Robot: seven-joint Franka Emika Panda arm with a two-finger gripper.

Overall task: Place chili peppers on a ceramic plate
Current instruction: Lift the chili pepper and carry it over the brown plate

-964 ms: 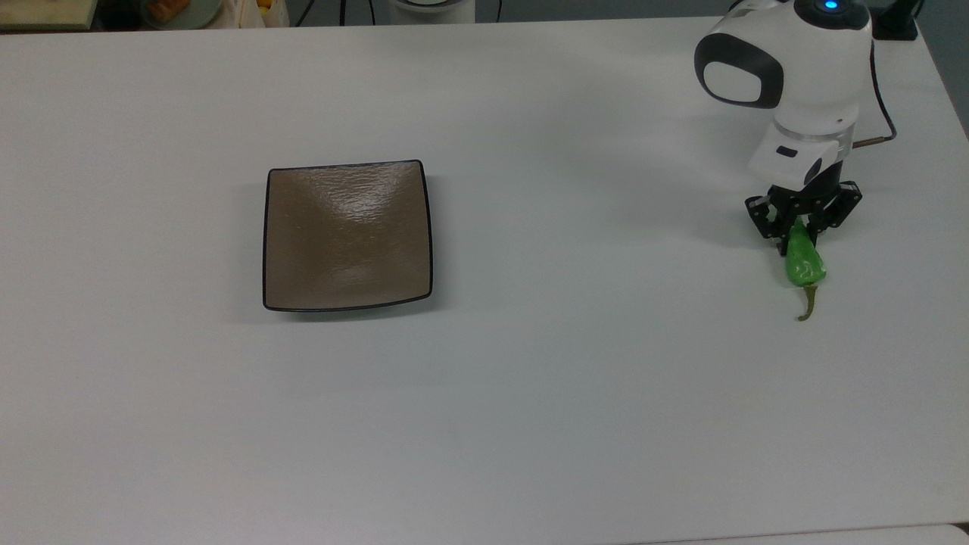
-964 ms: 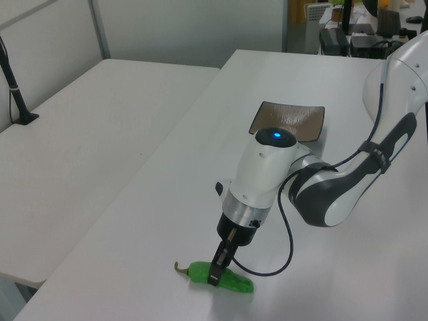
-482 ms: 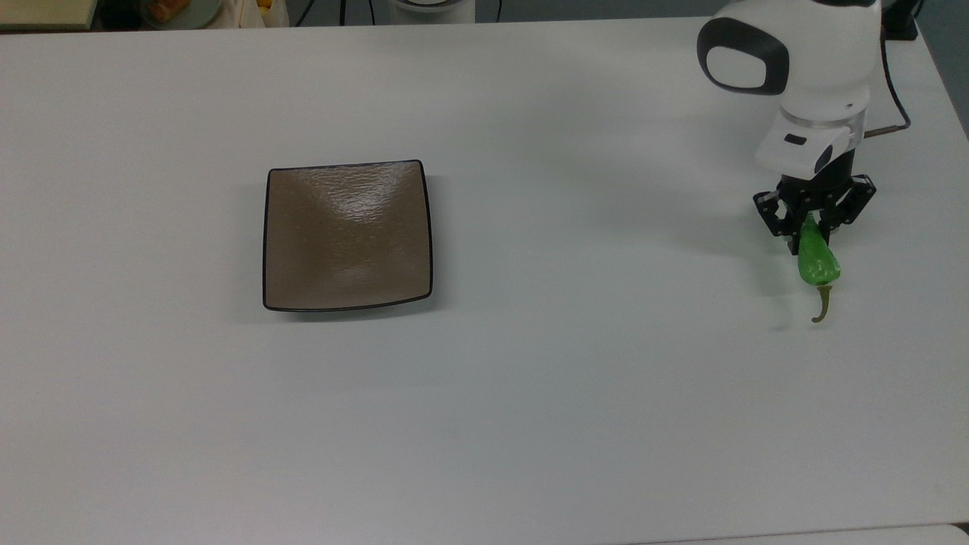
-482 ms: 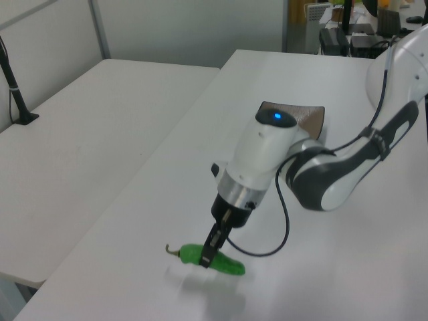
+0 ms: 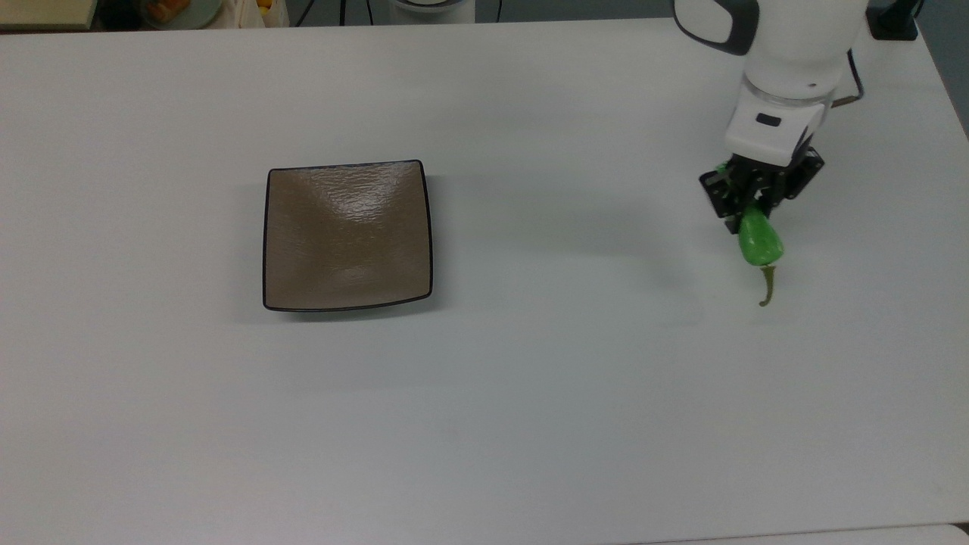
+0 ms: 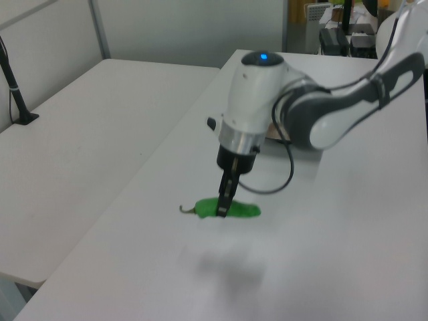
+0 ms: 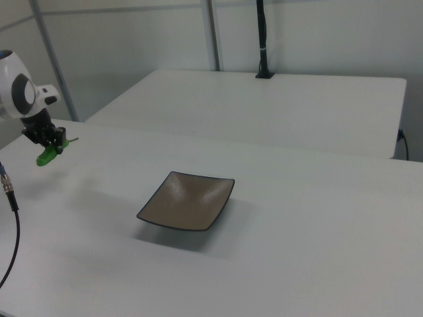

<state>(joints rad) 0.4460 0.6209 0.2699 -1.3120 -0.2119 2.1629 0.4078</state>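
Top view: claw clamped on chili pepper, stem toward the top view's bottom, at the right of white surface; ceramic plate well apart at centre-left, bare.

Left view: pepper lifted, blurred shadow beneath; plate mostly behind the arm.

Right view: pepper at far left, plate at centre.
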